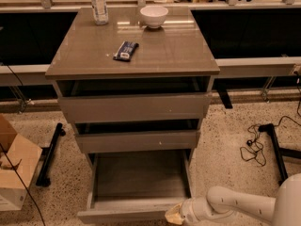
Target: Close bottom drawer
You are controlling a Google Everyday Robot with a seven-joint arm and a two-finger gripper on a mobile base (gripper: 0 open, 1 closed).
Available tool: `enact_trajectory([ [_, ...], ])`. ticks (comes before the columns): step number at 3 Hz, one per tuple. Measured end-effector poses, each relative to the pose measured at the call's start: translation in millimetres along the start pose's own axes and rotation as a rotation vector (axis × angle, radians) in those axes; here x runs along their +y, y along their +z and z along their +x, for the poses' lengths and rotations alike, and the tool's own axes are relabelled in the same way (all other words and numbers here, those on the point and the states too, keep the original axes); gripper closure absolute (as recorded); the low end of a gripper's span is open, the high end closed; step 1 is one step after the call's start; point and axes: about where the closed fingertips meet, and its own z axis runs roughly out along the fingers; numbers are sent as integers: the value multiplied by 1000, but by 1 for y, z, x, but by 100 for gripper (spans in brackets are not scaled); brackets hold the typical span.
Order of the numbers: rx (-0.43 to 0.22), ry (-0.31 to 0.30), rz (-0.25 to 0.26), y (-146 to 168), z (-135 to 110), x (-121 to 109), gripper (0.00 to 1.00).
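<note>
The bottom drawer [138, 178] of the grey-taupe cabinet [136, 55] stands pulled far out, showing its grey wood-grain floor. Its plain front panel [124, 214] is at the lower edge of the camera view. My gripper [175, 215] sits at the right end of that front panel, touching or very close to it, on the end of my white arm [235, 204] that comes in from the lower right. The middle drawer [138, 140] and the top drawer [134, 107] above it each stand slightly out.
On the cabinet top lie a dark snack bar [125, 50], a white bowl [154, 16] and a clear bottle [99, 4]. A cardboard box [11, 168] stands on the floor at left. Black cables [254, 147] and a black stand leg [277, 149] lie at right.
</note>
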Motion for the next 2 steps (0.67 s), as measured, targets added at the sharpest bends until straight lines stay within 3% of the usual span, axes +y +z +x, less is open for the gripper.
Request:
enact_trajectory([
  [1, -47, 55, 11, 33, 20, -28, 100],
  [2, -73, 78, 23, 50, 25, -53, 100],
])
